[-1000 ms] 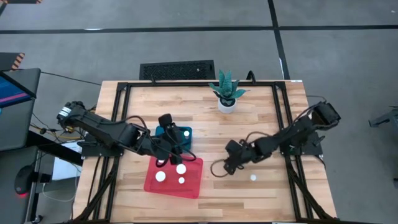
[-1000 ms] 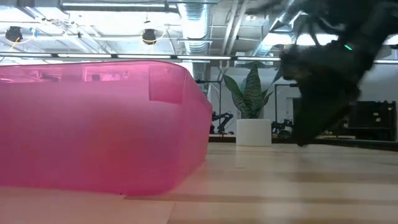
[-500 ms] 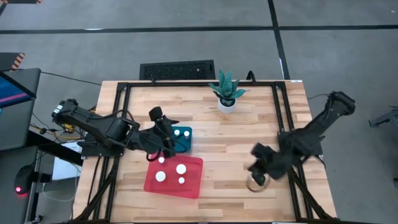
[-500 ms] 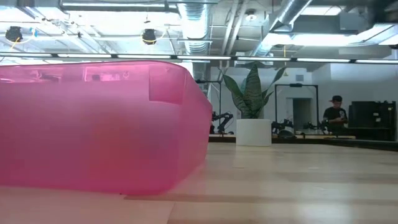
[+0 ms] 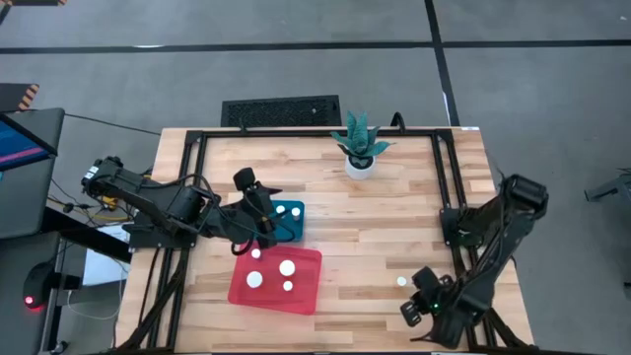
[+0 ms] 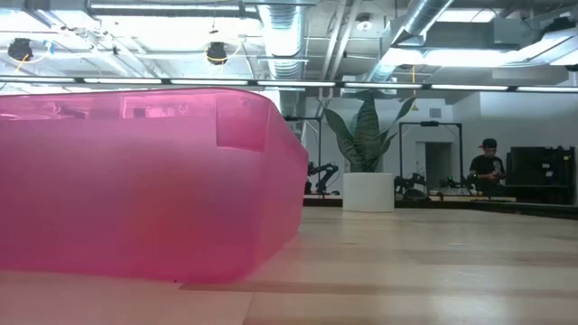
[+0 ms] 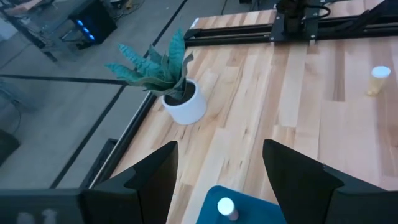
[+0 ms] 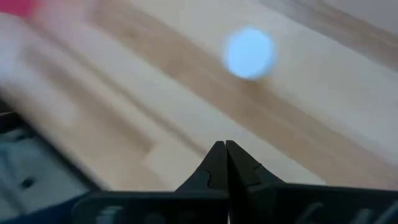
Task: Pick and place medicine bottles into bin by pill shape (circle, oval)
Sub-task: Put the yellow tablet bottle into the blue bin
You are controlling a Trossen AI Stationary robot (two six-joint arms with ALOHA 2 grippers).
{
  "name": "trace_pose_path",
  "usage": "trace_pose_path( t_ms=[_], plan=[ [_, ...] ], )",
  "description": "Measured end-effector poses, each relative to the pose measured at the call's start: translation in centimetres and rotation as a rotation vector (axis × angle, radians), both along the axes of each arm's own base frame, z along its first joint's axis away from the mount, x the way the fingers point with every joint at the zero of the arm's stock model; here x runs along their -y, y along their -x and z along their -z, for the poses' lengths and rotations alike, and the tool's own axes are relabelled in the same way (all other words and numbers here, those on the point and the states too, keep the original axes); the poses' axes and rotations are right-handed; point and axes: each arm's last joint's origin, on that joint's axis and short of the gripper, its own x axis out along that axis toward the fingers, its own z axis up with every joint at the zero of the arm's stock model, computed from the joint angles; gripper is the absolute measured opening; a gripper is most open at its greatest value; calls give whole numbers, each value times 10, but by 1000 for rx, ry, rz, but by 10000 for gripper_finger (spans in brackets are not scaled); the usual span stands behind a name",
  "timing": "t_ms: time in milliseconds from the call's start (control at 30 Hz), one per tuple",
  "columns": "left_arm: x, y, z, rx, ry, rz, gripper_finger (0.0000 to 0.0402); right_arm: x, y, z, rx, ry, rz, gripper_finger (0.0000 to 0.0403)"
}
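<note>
- High view: the left claw (image 5: 258,209) hangs over the near edge of the small teal plastic bin (image 5: 287,219), which sits on the light wooden slatted surface (image 5: 385,222). From above I cannot tell how far its fingers are parted.
- Two white-capped medicine bottles show inside the teal bin. Touching that bin on its front side is the shallow pink translucent plastic bin (image 5: 276,280), holding four white-capped bottles (image 5: 287,267).
- A single white-capped bottle (image 5: 401,282) stands alone on the bare wood near the front right, well apart from both bins.
- The right claw (image 5: 410,313) is down at the surface's front right edge, just beside that lone bottle but not touching it.
- A green spiky plant in a white round pot (image 5: 359,145) stands at the back centre.
- Low view: the pink bin's wall (image 6: 144,181) fills the left half; the potted plant (image 6: 366,162) stands beyond it, and a person (image 6: 488,164) is far off in the room. Neither claw shows.
- Left wrist view: the left claw (image 7: 219,171) is spread wide and empty, its two dark fingers (image 7: 152,177) framing the teal bin's corner (image 7: 239,205) with one bottle cap (image 7: 226,206) in it. The lone bottle (image 7: 378,79) stands far across the wood.
- Right wrist view: the right claw (image 8: 225,149) is clenched, tips pressed together on nothing, above the wood, with the lone bottle's white cap (image 8: 249,52) blurred ahead.
</note>
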Motion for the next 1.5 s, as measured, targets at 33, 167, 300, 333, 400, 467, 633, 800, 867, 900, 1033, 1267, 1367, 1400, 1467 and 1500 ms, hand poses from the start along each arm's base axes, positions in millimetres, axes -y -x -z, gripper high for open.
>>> trace_pose_path(
  t_ms=[33,167,300,333,400,467,633,800,867,900,1033,1267,1367,1400,1467,1500],
  plan=[
    [0,0,0,0,-2,-2,229,-2,0,7,-16,20,16,2],
    [0,0,0,4,-12,-14,229,-4,-6,27,-56,79,50,2],
    [-1,0,0,0,-29,-12,229,0,-15,37,-79,123,48,1],
    [-1,0,0,-2,-31,-11,229,2,-17,39,-81,125,43,1],
    [-1,0,0,-2,-31,-10,229,6,-20,42,-90,141,37,1],
    [-1,0,0,-3,-30,-9,229,10,-23,43,-96,153,30,1],
    [-1,0,0,-4,-29,-8,229,19,-34,43,-109,180,-4,1],
    [-1,1,0,-13,-33,-8,229,28,-48,45,-112,200,-39,1],
    [-1,1,1,-21,-36,-7,229,33,-54,45,-120,214,-51,1],
    [-1,1,1,-26,-38,-7,229,36,-56,45,-125,223,-59,0],
    [-1,1,1,-28,-39,-7,229,47,-67,45,-142,253,-89,0],
    [-1,1,1,-40,-58,5,229,68,-88,45,-153,285,-143,0],
    [-1,1,1,-41,-59,6,229,76,-100,44,-125,286,-177,0],
    [-1,2,2,-43,-59,6,229,79,-104,44,-116,286,-185,0],
    [-1,2,2,-47,-61,6,229,86,-111,43,-99,289,-200,0],
    [-1,2,2,-47,-61,6,229,89,-115,43,-91,291,-205,0]
  ],
)
